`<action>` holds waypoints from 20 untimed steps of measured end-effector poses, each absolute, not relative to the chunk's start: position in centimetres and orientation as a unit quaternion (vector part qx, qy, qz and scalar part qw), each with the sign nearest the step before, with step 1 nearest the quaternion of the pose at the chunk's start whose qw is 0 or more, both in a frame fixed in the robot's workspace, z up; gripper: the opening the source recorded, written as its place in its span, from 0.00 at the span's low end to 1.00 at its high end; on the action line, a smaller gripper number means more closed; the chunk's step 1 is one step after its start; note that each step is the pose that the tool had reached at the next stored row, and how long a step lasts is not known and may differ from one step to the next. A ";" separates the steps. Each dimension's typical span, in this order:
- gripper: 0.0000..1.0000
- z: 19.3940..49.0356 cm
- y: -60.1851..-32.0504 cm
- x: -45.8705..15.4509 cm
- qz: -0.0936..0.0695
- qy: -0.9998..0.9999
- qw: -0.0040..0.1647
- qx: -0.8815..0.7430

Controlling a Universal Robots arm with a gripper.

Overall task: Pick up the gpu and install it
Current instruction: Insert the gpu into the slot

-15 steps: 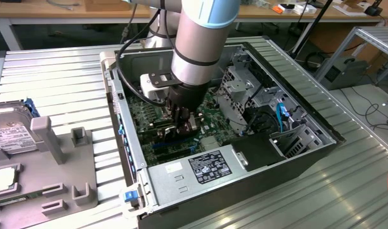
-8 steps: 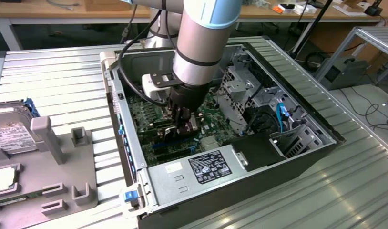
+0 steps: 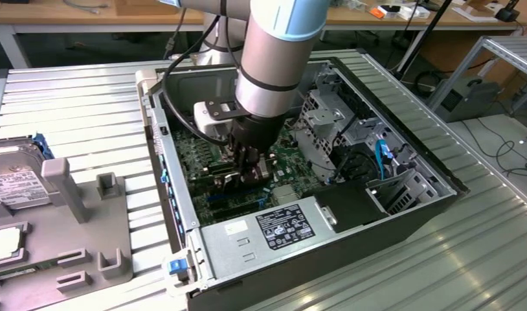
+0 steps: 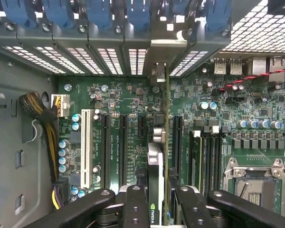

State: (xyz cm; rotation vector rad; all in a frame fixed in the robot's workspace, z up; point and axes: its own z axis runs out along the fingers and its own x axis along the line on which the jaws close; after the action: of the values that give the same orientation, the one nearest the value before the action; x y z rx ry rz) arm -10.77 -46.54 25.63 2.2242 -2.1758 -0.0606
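Inside the open computer case (image 3: 402, 194), the claw (image 4: 156, 199) stands clamped on the gpu (image 4: 155, 161), edge-down over the motherboard (image 4: 128, 95) slots. The card looks light, rigid and fragile; its top edge seems the safest hold.

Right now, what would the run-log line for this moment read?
hand: shut on gpu | gpu: edge-on, upright over motherboard slots | location: inside open computer case | seated: cannot tell

Arm (image 3: 276, 58) reaches steeply down, wrist near vertical. Gripper (image 3: 248, 170) points straight down, fingers (image 4: 135, 209) closed on the gpu (image 4: 155, 185), card edge-on between them, one finger each side.
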 end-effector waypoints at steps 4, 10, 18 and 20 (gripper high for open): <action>0.27 25.4 -46.5 -10.7 -0.020 -0.699 0.015 0.715; 0.27 25.4 -46.5 -10.7 -0.019 -0.699 0.016 0.715; 0.27 25.4 -46.4 -10.7 -0.018 -0.699 0.016 0.715; 0.27 25.4 -46.2 -10.7 -0.016 -0.699 0.018 0.715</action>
State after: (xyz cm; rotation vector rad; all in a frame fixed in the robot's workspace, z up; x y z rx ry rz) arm -10.74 -46.16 25.40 2.2188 -2.1711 -0.0509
